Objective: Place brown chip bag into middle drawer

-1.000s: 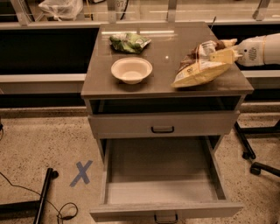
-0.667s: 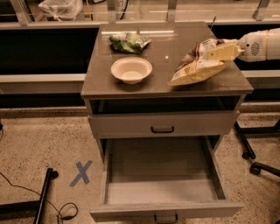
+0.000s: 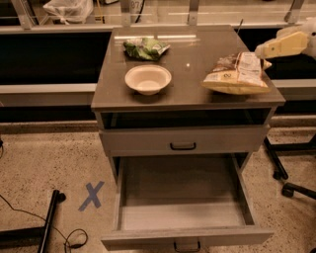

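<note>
At the front of the scene, a pulled-out drawer (image 3: pixel 182 217) of a grey drawer cabinet (image 3: pixel 111 143) juts toward the camera, its bare floor in plain sight and its handle (image 3: pixel 186 245) at the lower edge. On the speckled floor to the left lie a blue tape cross (image 3: pixel 92 195), a black pole (image 3: pixel 49 222) and a thin cable (image 3: pixel 71 239); black chair casters (image 3: pixel 286 184) stand to the right. Above the open drawer sits a shut drawer (image 3: pixel 182 140) with a dark handle, and over that a dark open recess (image 3: pixel 182 118) under the counter (image 3: pixel 190 94). On the counter, a cream bowl (image 3: pixel 147 79) stands left of centre, while the brown chip bag (image 3: pixel 237 74) lies flat near the right edge, its yellow end toward the front, well apart from the bowl. Farther back, a small green bag (image 3: pixel 145 48) rests behind the bowl. The robot's pale yellow end effector (image 3: pixel 269 48) reaches in from the right edge, just above and beside the chip bag's far corner; whether it is apart, together or touching the bag cannot be told. A clear plastic bag (image 3: pixel 69 7) sits on the ledge beyond.
</note>
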Robot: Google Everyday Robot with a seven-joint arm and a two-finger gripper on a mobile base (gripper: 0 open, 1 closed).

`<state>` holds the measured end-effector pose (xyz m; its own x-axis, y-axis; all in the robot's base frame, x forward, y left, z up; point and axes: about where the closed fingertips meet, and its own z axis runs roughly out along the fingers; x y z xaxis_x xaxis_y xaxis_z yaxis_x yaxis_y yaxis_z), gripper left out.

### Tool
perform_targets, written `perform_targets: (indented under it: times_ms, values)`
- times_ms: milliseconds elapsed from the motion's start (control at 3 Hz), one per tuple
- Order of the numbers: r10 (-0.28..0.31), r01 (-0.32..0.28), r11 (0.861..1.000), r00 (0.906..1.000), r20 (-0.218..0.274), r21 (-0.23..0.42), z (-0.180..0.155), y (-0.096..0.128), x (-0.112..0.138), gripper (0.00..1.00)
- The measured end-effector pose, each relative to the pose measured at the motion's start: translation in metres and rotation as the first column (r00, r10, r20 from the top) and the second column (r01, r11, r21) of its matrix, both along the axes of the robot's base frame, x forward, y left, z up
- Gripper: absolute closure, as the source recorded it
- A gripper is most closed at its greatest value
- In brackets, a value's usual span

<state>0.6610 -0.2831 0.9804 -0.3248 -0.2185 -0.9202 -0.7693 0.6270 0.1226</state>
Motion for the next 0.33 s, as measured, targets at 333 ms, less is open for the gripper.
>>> perform_targets:
  times_ms: [333]
  values:
    - [-0.006,0.006,1.0,1.0,0.004,-0.002,0.0033,-0.0041,-0.0029,0.0]
